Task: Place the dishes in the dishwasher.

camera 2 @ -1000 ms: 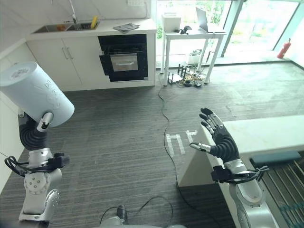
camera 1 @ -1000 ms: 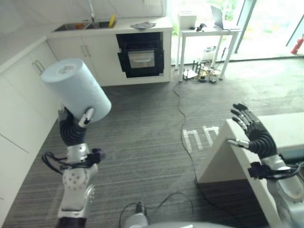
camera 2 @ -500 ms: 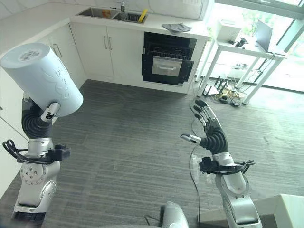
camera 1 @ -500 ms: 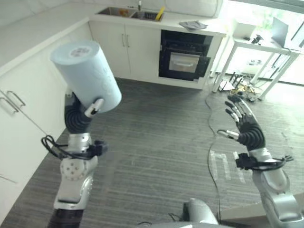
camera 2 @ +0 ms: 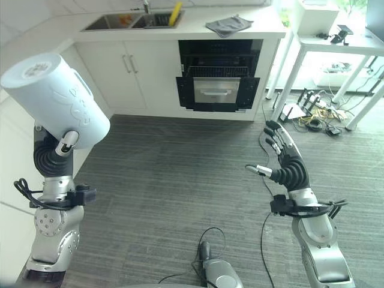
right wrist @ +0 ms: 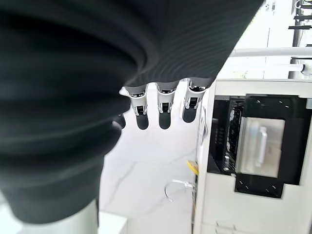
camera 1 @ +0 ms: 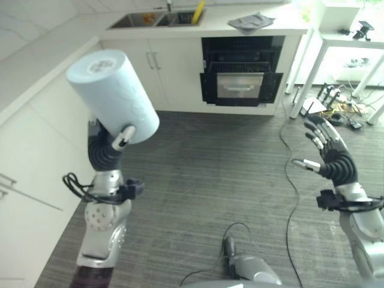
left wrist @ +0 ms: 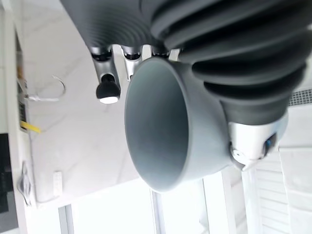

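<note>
Across the floor (camera 1: pixel 210 174), oven (camera 1: pixel 240 78), sink (camera 2: pixel 129 21), grey cloth (camera 2: pixel 228 25)

I see one pale blue-grey cup (camera 1: pixel 113 96), embossed and cylindrical, empty inside in the left wrist view. Left hand (camera 1: pixel 107 151) holds it aloft, tilted, base up and away from me, above the floor.
</note>
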You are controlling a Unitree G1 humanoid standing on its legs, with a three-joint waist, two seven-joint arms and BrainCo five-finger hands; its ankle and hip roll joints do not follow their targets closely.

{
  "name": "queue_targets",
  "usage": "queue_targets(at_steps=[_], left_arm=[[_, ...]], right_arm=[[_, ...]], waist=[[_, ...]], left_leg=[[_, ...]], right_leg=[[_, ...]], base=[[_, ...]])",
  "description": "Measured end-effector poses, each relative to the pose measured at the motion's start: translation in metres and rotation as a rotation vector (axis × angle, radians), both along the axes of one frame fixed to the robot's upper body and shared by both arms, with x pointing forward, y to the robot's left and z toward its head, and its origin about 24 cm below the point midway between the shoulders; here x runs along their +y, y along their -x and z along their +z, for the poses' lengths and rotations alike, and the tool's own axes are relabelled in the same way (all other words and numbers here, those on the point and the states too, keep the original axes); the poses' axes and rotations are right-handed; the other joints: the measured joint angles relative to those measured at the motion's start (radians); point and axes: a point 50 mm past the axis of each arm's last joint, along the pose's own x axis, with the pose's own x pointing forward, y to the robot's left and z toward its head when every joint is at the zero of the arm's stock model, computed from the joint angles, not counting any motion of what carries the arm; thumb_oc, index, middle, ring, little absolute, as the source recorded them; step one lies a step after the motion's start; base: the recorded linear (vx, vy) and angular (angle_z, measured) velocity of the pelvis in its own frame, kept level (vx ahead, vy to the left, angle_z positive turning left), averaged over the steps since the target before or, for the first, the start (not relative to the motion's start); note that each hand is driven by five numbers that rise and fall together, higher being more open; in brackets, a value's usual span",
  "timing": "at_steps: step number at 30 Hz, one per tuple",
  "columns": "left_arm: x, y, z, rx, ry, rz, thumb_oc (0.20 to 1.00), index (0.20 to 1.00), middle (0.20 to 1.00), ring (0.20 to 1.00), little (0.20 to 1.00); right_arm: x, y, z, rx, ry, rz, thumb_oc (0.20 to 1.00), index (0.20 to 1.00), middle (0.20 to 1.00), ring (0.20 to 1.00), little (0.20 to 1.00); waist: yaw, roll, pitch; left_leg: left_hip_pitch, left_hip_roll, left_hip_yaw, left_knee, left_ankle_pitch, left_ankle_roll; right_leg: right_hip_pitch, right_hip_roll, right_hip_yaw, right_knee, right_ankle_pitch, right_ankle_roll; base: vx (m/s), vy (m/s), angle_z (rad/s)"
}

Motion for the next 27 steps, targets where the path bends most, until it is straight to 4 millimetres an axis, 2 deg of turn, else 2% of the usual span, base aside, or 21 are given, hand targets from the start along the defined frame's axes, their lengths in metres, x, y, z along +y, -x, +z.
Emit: queue_targets(at_steps=[1, 2, 3, 4, 5, 7, 8, 9, 11, 13, 14, 16, 17, 18, 19, 21, 22, 23, 25, 26, 27], left_arm=[[0.002, 0.003, -0.001, 0.004, 0.013, 0.017, 0.2, 0.2, 0.2, 0.2, 0.2], [0.003, 0.005, -0.005, 0.021, 0.013, 0.026, 0.2, 0.2, 0.2, 0.2, 0.2], [0.004, 0.007, -0.009, 0.04, 0.007, 0.033, 0.2, 0.2, 0.2, 0.2, 0.2], [0.004, 0.007, -0.009, 0.039, 0.003, 0.033, 0.2, 0.2, 0.2, 0.2, 0.2], [0.009, 0.008, -0.012, 0.054, -0.008, 0.059, 0.2, 0.2, 0.2, 0.2, 0.2], [0.019, 0.017, -0.021, 0.101, -0.029, 0.099, 0.2, 0.2, 0.2, 0.2, 0.2], [0.026, 0.021, -0.028, 0.129, -0.055, 0.117, 0.2, 0.2, 0.2, 0.2, 0.2], [0.03, 0.019, -0.033, 0.152, -0.06, 0.128, 0.2, 0.2, 0.2, 0.2, 0.2], [0.028, 0.018, -0.038, 0.161, -0.035, 0.127, 0.2, 0.2, 0.2, 0.2, 0.2], [0.024, 0.018, -0.036, 0.13, -0.019, 0.127, 0.2, 0.2, 0.2, 0.2, 0.2], [0.024, 0.019, -0.033, 0.121, -0.032, 0.126, 0.2, 0.2, 0.2, 0.2, 0.2], [0.02, 0.018, -0.029, 0.103, -0.034, 0.109, 0.2, 0.2, 0.2, 0.2, 0.2], [0.016, 0.016, -0.026, 0.088, -0.025, 0.095, 0.2, 0.2, 0.2, 0.2, 0.2], [0.011, 0.011, -0.019, 0.05, -0.022, 0.071, 0.2, 0.2, 0.2, 0.2, 0.2], [0.005, 0.003, -0.006, -0.007, -0.028, 0.044, 0.2, 0.2, 0.2, 0.2, 0.2], [-0.005, -0.008, 0.008, -0.065, -0.032, -0.005, 0.2, 0.2, 0.2, 0.2, 0.2], [-0.005, -0.008, 0.009, -0.065, -0.037, -0.006, 0.2, 0.2, 0.2, 0.2, 0.2], [-0.004, -0.008, 0.008, -0.059, -0.039, -0.005, 0.2, 0.2, 0.2, 0.2, 0.2], [-0.002, -0.008, 0.007, -0.045, -0.043, 0.005, 0.2, 0.2, 0.2, 0.2, 0.2], [-0.002, -0.009, 0.006, -0.032, -0.048, 0.005, 0.2, 0.2, 0.2, 0.2, 0.2], [-0.001, -0.009, 0.004, -0.02, -0.062, 0.014, 0.2, 0.2, 0.2, 0.2, 0.2]], right_arm=[[0.0, 0.0, 0.002, -0.007, -0.004, 0.002, 1.0, 1.0, 1.0, 1.0, 1.0], [0.0, 0.0, -0.001, 0.003, -0.013, 0.007, 1.0, 1.0, 1.0, 1.0, 1.0], [0.001, 0.001, -0.003, 0.012, -0.013, 0.011, 1.0, 1.0, 1.0, 1.0, 1.0], [0.001, 0.001, -0.003, 0.013, -0.015, 0.008, 1.0, 1.0, 1.0, 1.0, 1.0], [0.004, 0.001, -0.005, 0.015, -0.027, 0.018, 1.0, 1.0, 1.0, 1.0, 1.0], [0.003, 0.004, -0.008, 0.032, -0.027, 0.019, 1.0, 1.0, 1.0, 1.0, 1.0], [0.001, 0.005, -0.009, 0.041, -0.019, 0.019, 1.0, 1.0, 1.0, 1.0, 1.0], [0.002, 0.003, -0.01, 0.045, -0.015, 0.028, 1.0, 1.0, 1.0, 1.0, 1.0], [0.003, 0.004, -0.013, 0.064, -0.011, 0.039, 1.0, 1.0, 1.0, 1.0, 1.0], [0.003, 0.002, -0.01, 0.065, 0.015, 0.059, 1.0, 1.0, 1.0, 1.0, 1.0], [0.003, 0.003, -0.011, 0.071, 0.013, 0.062, 1.0, 1.0, 1.0, 1.0, 1.0], [0.004, 0.008, -0.015, 0.087, 0.008, 0.065, 1.0, 1.0, 1.0, 1.0, 1.0], [0.005, 0.009, -0.014, 0.086, 0.008, 0.071, 1.0, 1.0, 1.0, 1.0, 1.0], [0.007, 0.008, -0.011, 0.072, 0.008, 0.073, 1.0, 1.0, 1.0, 1.0, 1.0], [0.009, 0.009, -0.006, 0.049, 0.005, 0.073, 1.0, 1.0, 1.0, 1.0, 1.0], [0.011, 0.007, -0.005, 0.044, -0.006, 0.071, 1.0, 1.0, 1.0, 1.0, 1.0], [0.012, 0.004, -0.004, 0.038, -0.021, 0.066, 1.0, 1.0, 1.0, 1.0, 1.0], [0.011, 0.004, -0.003, 0.033, -0.022, 0.058, 1.0, 1.0, 1.0, 1.0, 1.0], [0.012, 0.002, 0.0, 0.019, -0.02, 0.062, 1.0, 1.0, 1.0, 1.0, 1.0], [0.013, 0.001, 0.001, 0.013, -0.021, 0.065, 1.0, 1.0, 1.0, 1.0, 1.0], [0.014, -0.001, 0.003, 0.002, -0.022, 0.07, 1.0, 1.0, 1.0, 1.0, 1.0]], waist=[[0.016, -0.014, 0.006], [0.019, -0.039, 0.011], [0.018, -0.064, 0.021], [0.018, -0.085, 0.029], [0.044, -0.117, 0.045], [0.036, -0.101, 0.016], [0.036, -0.065, 0.0], [0.041, -0.053, 0.007], [0.067, -0.053, 0.009], [0.091, -0.043, 0.006], [0.09, -0.053, 0.005], [0.088, -0.069, 0.001], [0.092, -0.069, -0.003], [0.094, -0.074, -0.017], [0.077, -0.085, -0.015], [0.062, -0.085, -0.018], [0.079, -0.085, -0.017], [0.09, -0.081, -0.017], [0.106, -0.082, -0.019], [0.114, -0.084, -0.019], [0.119, -0.083, -0.017]], left_leg=[[-0.182, 0.015, -0.019, 0.304, 0.076, -0.01], [-0.34, 0.012, -0.035, 0.469, 0.033, 0.037], [-0.465, -0.006, -0.056, 0.501, -0.008, 0.072], [-0.578, -0.021, -0.083, 0.466, -0.045, 0.126], [-0.613, -0.012, -0.055, 0.241, -0.08, 0.184], [-0.58, 0.015, -0.012, -0.22, -0.08, 0.187], [-0.487, -0.006, -0.001, -0.651, -0.075, 0.179], [-0.485, -0.038, -0.028, -0.675, -0.079, 0.176], [-0.46, -0.082, -0.078, -0.674, -0.029, 0.172], [-0.409, -0.082, -0.071, -0.673, -0.007, 0.199], [-0.355, -0.077, -0.054, -0.672, 0.03, 0.254], [-0.286, -0.09, -0.048, -0.671, 0.093, 0.34], [-0.26, -0.101, -0.049, -0.671, 0.102, 0.348], [-0.245, -0.119, -0.04, -0.668, 0.089, 0.326], [-0.245, -0.15, -0.043, -0.667, 0.086, 0.322], [-0.235, -0.176, -0.072, -0.666, 0.077, 0.312], [-0.205, -0.167, -0.076, -0.666, 0.077, 0.313], [-0.186, -0.153, -0.097, -0.666, 0.068, 0.324], [-0.18, -0.149, -0.105, -0.665, 0.067, 0.326], [-0.181, -0.151, -0.101, -0.665, 0.064, 0.321], [-0.172, -0.149, -0.093, -0.665, 0.043, 0.301]], right_leg=[[0.041, 0.012, 0.04, -0.023, -0.021, -0.002], [0.067, 0.009, 0.066, -0.02, -0.034, -0.022], [0.1, 0.003, 0.083, -0.022, -0.053, -0.029], [0.116, -0.003, 0.088, -0.026, -0.073, -0.021], [0.168, -0.011, 0.106, -0.051, -0.069, 0.014], [0.25, 0.027, 0.125, -0.071, -0.123, 0.028], [0.296, 0.048, 0.144, -0.091, -0.153, 0.068], [0.332, 0.047, 0.157, -0.106, -0.152, 0.066], [0.393, 0.034, 0.198, -0.106, -0.183, 0.105], [0.446, 0.029, 0.235, -0.105, -0.21, 0.128], [0.49, 0.025, 0.225, -0.092, -0.24, 0.176], [0.478, 0.004, 0.175, 0.057, -0.285, 0.253], [0.481, -0.027, 0.125, 0.061, -0.335, 0.243], [0.479, -0.072, 0.062, -0.024, -0.345, 0.227], [0.456, -0.109, 0.034, -0.079, -0.296, 0.243], [0.415, -0.128, 0.01, 0.012, -0.272, 0.247], [0.371, -0.121, 0.008, 0.156, -0.267, 0.256], [0.329, -0.121, 0.012, 0.245, -0.297, 0.273], [0.261, -0.152, 0.015, 0.261, -0.319, 0.288], [0.216, -0.173, 0.012, 0.26, -0.302, 0.306], [0.148, -0.178, 0.016, 0.341, -0.247, 0.338]], base=[[0.27, -0.21, -0.95], [0.27, -0.127, -0.84], [0.32, -0.055, -0.49], [0.29, 0.073, -0.7], [0.39, 0.174, -0.77], [0.46, 0.233, -0.63], [0.42, 0.202, -0.3], [0.36, 0.192, -0.4], [0.32, 0.227, -0.41], [0.23, 0.202, -0.65], [0.26, 0.236, -0.72], [0.27, 0.248, -0.64], [0.19, 0.189, -0.69], [0.15, 0.158, -0.38], [0.16, 0.189, 0.1], [0.17, 0.226, 0.48], [0.13, 0.215, 0.32], [0.11, 0.205, 0.24], [0.07, 0.155, 0.18], [0.08, 0.178, 0.02], [0.12, 0.178, -0.12]])
